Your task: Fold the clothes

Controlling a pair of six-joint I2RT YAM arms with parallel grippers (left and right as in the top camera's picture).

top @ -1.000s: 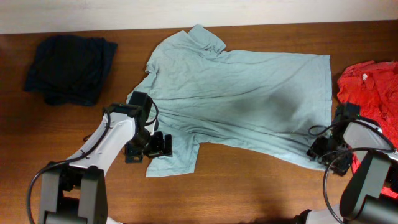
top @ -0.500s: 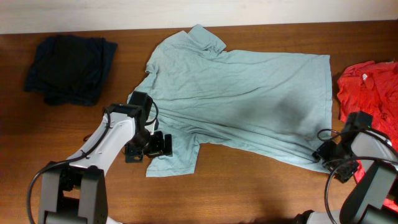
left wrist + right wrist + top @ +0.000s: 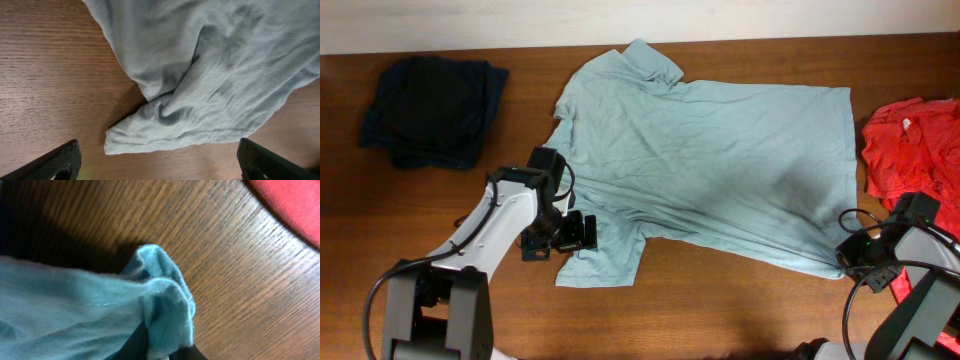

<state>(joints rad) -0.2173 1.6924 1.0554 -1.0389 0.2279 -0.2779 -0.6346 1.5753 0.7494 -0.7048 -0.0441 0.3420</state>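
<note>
At the T-shirt [image 3: 720, 150] hem corner, right hand [image 3: 847, 256] pinches bunched cloth (likely to lift a fold); left hand [image 3: 576, 233] open over sleeve [image 3: 170, 125].

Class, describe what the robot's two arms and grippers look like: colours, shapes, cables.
Both arms pair white tubular links with black rounded joints. Thin black cables loop beside the left arm and the right arm. The left gripper and right gripper are black, each with two blunt fingers.
</note>
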